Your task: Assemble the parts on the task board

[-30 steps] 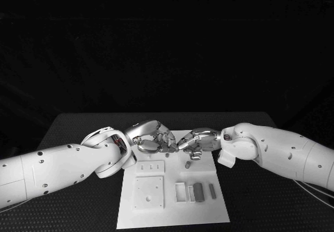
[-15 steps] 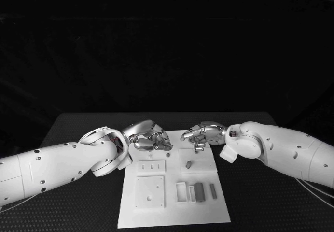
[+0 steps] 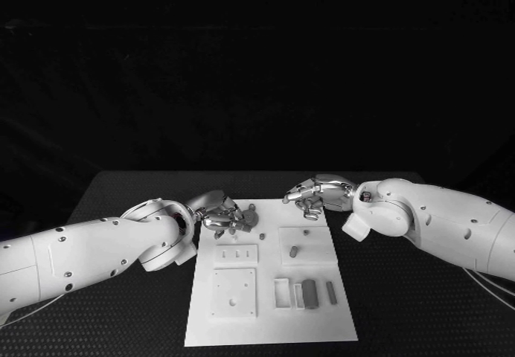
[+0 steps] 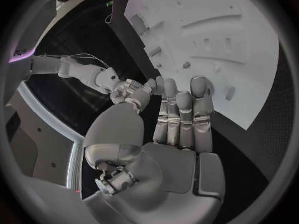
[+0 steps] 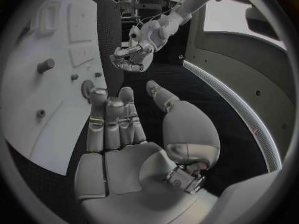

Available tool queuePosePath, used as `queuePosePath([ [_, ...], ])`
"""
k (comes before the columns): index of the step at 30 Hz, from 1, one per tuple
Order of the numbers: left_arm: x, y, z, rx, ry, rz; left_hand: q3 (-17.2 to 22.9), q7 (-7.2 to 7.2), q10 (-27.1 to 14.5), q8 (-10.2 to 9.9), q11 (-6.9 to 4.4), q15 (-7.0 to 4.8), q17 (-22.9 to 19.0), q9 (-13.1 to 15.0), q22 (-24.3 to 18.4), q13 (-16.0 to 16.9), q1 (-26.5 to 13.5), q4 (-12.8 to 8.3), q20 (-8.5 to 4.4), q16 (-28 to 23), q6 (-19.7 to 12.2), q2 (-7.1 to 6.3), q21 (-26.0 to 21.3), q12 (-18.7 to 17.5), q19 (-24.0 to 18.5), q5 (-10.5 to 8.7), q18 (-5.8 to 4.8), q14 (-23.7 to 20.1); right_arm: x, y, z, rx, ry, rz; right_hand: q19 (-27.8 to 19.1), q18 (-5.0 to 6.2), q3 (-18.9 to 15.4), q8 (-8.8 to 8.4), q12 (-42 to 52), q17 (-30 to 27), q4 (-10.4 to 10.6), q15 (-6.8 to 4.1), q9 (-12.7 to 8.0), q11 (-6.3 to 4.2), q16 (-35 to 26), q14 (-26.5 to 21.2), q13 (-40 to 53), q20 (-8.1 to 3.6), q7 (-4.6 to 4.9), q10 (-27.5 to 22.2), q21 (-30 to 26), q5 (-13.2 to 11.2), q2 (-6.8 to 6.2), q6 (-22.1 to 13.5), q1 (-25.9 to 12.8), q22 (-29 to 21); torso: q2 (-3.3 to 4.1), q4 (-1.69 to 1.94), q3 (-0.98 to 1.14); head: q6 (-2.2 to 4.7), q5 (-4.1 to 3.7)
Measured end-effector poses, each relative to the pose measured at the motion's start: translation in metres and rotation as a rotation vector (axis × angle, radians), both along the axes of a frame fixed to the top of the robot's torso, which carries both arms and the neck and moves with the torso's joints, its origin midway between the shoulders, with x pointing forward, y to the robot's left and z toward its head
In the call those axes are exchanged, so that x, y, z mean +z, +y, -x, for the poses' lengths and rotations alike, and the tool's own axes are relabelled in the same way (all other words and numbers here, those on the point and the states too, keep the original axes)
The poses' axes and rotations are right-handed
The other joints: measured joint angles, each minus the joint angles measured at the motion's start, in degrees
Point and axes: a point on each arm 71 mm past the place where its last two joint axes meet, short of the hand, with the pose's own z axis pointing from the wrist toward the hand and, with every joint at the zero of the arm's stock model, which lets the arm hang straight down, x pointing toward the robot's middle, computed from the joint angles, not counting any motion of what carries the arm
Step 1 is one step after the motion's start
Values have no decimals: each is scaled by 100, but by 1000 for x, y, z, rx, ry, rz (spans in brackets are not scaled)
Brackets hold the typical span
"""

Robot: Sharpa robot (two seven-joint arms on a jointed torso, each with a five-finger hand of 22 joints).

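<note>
The white task board (image 3: 269,327) lies in the middle of the black table. A short grey peg (image 3: 292,252) stands upright on its raised block, and two grey bars (image 3: 308,293) lie side by side near the front right. My left hand (image 3: 223,216) hovers at the board's far left corner, fingers curled in. My right hand (image 3: 317,195) hangs over the far right corner, palm bare. A small round grey part (image 5: 87,88) lies on the board's far end between the two hands.
White blocks sit on the board: a slotted one (image 3: 234,256), a square plate (image 3: 230,294) and a narrow frame (image 3: 281,294). Black table (image 3: 118,201) surrounds the board on all sides. Both forearms flank the board's far half.
The hands were close together over the board's far half. They have drawn apart and back toward its far corners, the left to the left, the right to the right.
</note>
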Motion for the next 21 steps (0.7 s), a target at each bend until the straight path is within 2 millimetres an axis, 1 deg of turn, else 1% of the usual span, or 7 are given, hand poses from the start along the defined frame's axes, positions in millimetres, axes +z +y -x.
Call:
queuePosePath([
  [5,-6,5,-1,79,83,-50,192,-48,60,0,-34,-59,42,0,0,79,-244,-137,-42,18,48,-44,196,58,0,38,-1,60,8,-2,-2,-4,-30,15,0,0,-2,0,0,0,-35,0,5,0,0,0,-8,1,-1,1,0,0,31,1,31,0,-27,-3,6,-42,47],
  [8,-11,8,-1,117,130,-89,266,-57,69,0,-31,-63,57,1,3,113,-373,-211,-44,42,57,-6,273,64,1,174,-2,65,12,-4,-4,-10,-46,23,-1,0,6,0,0,0,-46,1,6,0,0,0,-18,1,-2,1,0,0,31,1,31,0,-41,-3,10,-64,71],
  [11,-15,9,0,144,160,-121,335,-86,123,0,-79,-83,84,1,5,162,-565,-280,-84,98,86,45,382,133,41,261,-2,104,12,-4,-5,-11,-53,31,-1,0,-3,0,0,0,-67,1,6,0,0,1,-23,1,-2,1,-2,0,39,1,39,0,-56,-1,10,-85,95],
  [14,-18,10,1,164,183,-154,483,-140,192,0,-110,-123,114,3,4,231,-830,-428,-135,174,141,108,529,216,92,279,-2,169,13,-2,-4,-5,-60,38,-1,0,-12,0,0,-6,-76,1,6,0,0,1,-32,1,-3,2,-3,0,54,1,54,0,-69,0,9,-105,108],
  [18,-20,5,2,164,188,-202,573,-183,236,0,-152,-153,126,15,4,299,-1060,-518,-175,244,185,167,685,309,133,466,-3,218,15,-1,-4,1,-71,46,-2,0,-2,0,0,-6,-99,1,11,0,0,1,-39,2,-13,2,-4,0,54,-8,54,0,-76,0,10,-132,113],
  [19,-20,3,2,157,181,-220,598,-196,248,0,-164,-158,127,148,4,313,-1128,-543,-175,245,198,176,728,309,133,562,-2,248,16,-1,-4,1,-74,49,-2,0,-2,0,0,-6,-99,1,11,0,0,1,-41,2,-13,2,-4,0,54,-7,54,0,-77,0,9,-136,115],
  [21,-20,-1,3,146,165,-249,662,-200,270,1,-178,-154,126,218,4,326,-1196,-547,-196,246,228,165,749,329,155,668,-3,278,16,-1,-4,3,-77,52,-6,0,-2,0,0,-6,-99,1,11,0,0,1,-41,6,-12,2,-4,0,67,-4,67,0,-79,0,9,-146,116],
])
